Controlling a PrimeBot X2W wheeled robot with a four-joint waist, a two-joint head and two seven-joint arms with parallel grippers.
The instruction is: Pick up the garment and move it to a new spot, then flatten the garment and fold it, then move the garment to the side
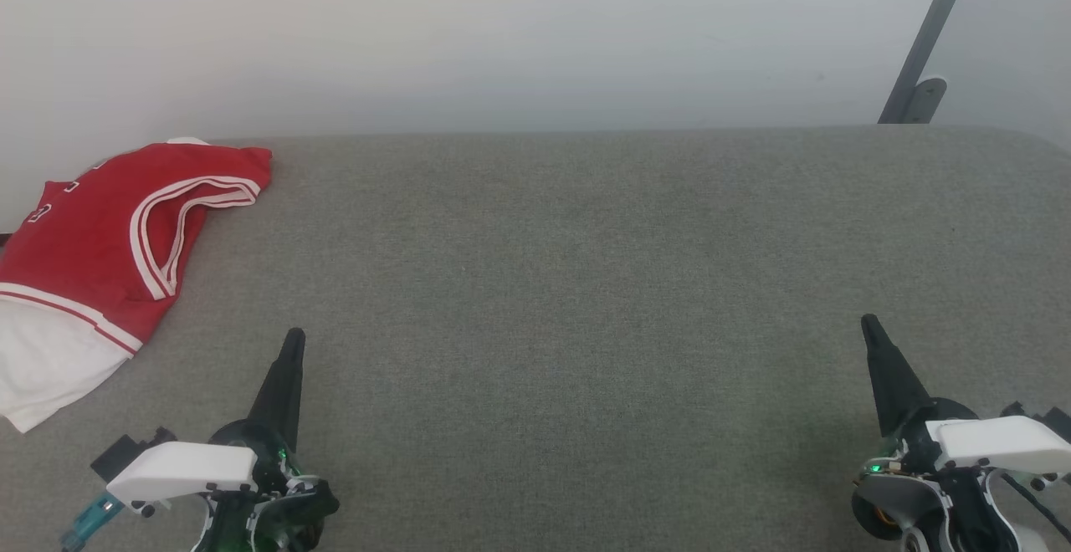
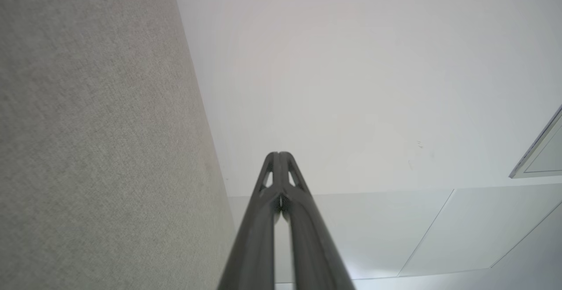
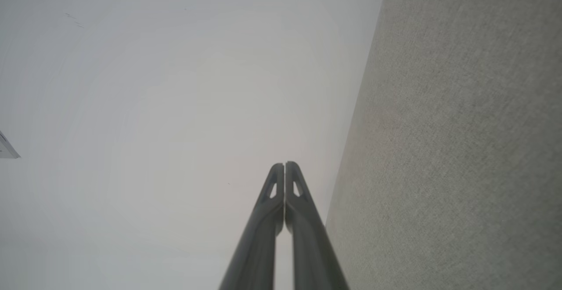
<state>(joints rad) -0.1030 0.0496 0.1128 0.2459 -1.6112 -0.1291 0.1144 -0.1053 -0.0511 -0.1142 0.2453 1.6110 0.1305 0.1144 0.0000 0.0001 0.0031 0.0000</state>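
The garment (image 1: 92, 226), a red sports jersey, lies at the far left of the table (image 1: 544, 284). Its left side is cut by the edge of my head view. It is not flat: the cloth is bunched, and an opening with white-and-red striped trim faces up near its right side. A white panel forms its near end, with a thin red and white stripe above it. Some small white figures show on its far left part, but they are too small for me to read. The far end of the jersey lies close to the pale wall (image 1: 502, 33) behind the table.

The left tool (image 1: 293, 336) hangs over the near left part of the table, just beside the white panel but apart from it. It is closed and grips nothing. In the left wrist view its two fingers (image 2: 259, 219) meet at the tips.

The right tool (image 1: 868, 322) is at the near right, well apart from the jersey. Its fingers (image 3: 307, 228) are also pressed together and empty.

A grey cloth covers the table. At the far right a grey metal bar (image 1: 924, 42) leans against the wall.
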